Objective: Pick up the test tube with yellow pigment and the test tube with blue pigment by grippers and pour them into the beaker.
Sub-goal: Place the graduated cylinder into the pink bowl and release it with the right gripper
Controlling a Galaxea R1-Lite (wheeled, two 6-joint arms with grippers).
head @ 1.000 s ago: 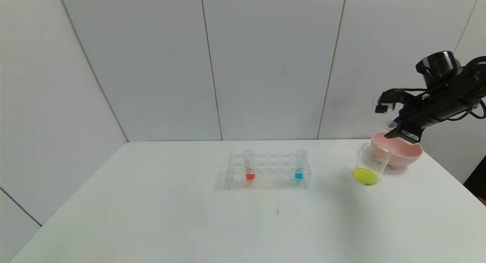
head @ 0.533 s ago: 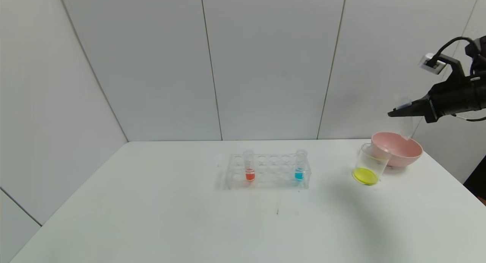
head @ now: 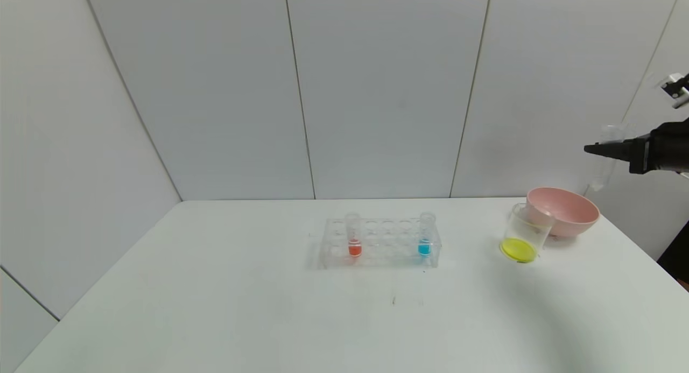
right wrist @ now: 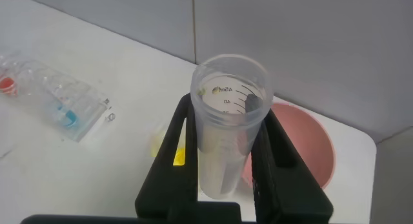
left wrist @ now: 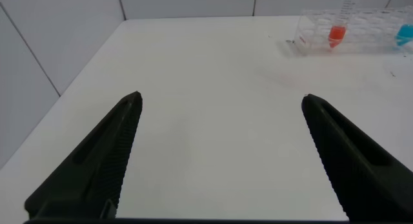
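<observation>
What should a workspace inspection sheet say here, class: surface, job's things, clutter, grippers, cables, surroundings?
Surface: white table, no spills seen.
Job's things: beaker holds yellow liquid, beside the pink bowl; test tube with blue pigment stands in the rack; test tube with yellow pigment looks empty.
Clutter: orange-red tube in the rack.
Grippers: right gripper clamps the empty tube, raised beyond the bowl; left gripper open above bare table.
Cables: nothing seen.
Surroundings: grey panelled walls.
</observation>
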